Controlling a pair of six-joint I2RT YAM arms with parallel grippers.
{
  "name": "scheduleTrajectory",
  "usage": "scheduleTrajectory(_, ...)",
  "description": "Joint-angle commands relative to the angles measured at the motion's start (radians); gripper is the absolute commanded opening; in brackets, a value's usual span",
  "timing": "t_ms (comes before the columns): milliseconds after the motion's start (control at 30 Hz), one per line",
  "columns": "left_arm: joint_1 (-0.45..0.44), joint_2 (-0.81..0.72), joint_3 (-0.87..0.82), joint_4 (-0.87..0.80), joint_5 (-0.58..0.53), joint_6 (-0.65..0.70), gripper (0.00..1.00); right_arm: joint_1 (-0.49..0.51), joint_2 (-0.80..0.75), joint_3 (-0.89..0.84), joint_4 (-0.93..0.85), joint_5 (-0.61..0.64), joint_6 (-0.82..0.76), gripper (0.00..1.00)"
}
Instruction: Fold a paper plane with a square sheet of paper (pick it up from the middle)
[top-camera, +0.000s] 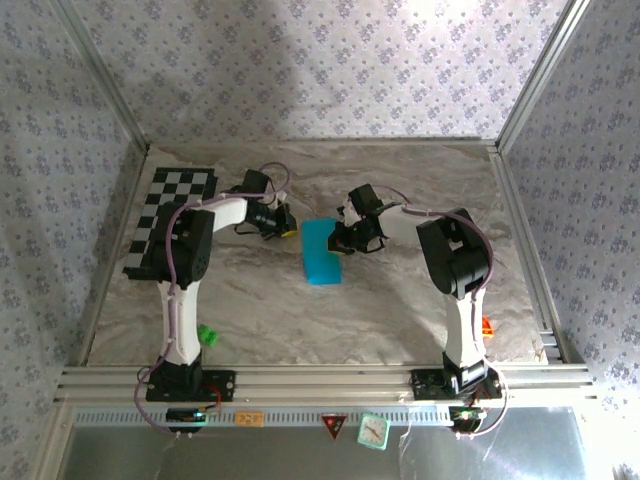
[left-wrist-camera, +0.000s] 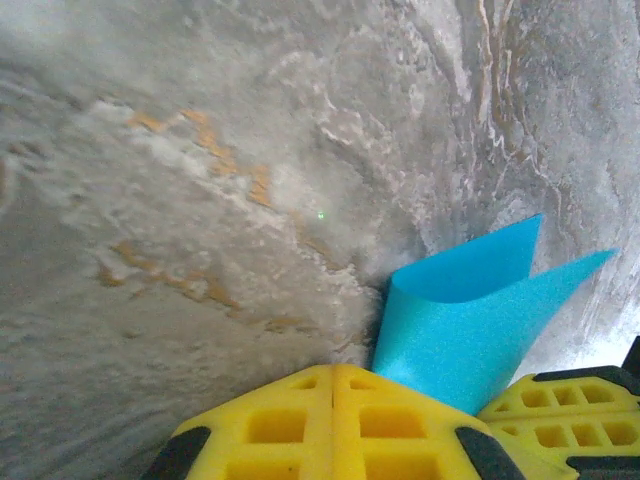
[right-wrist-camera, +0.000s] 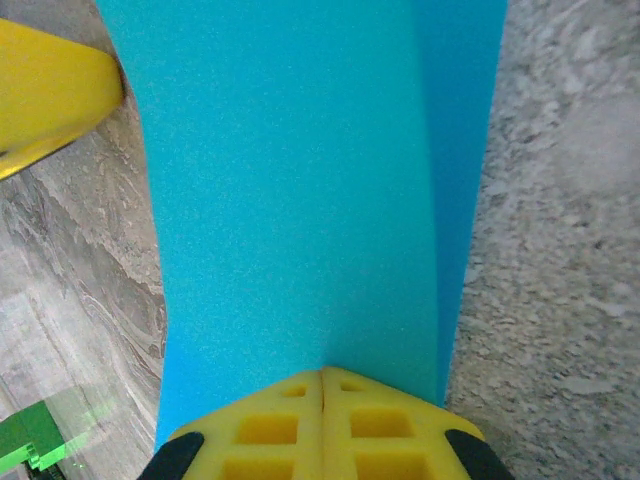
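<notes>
Finding the square sheet of paper (top-camera: 322, 251) doubled once at mid-table; judged most folds undone; saw left gripper (top-camera: 286, 227) at its ten o'clock pressed together, empty; right gripper (top-camera: 340, 240) at two, pressed together on its edge.

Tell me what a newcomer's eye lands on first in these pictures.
The bright cyan square sheet of paper, doubled over at the middle of the table, stands out first. The right gripper is shut on its right edge; the left gripper, also shut, sits by its far left corner. A checkerboard mat lies at the far left.
</notes>
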Motion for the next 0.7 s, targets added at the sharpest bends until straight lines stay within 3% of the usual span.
scheduleTrajectory(0, -0.042, -0.066, 0.036, -0.024, 0.032, 0.054, 0.0, -0.023, 0.128, -0.088, -0.247, 0.267, -0.026, 0.01)
scheduleTrajectory(267, -0.127, -0.03, 0.046, 0.051, 0.01, -0.03, 0.0, -0.021, 0.134, -0.089, -0.238, 0.266, -0.019, 0.01)
scheduleTrajectory(667, -0.042, 0.078, 0.086, 0.056, -0.046, -0.046, 0.0, -0.023, 0.132, -0.103, -0.238, 0.266, -0.018, 0.01)
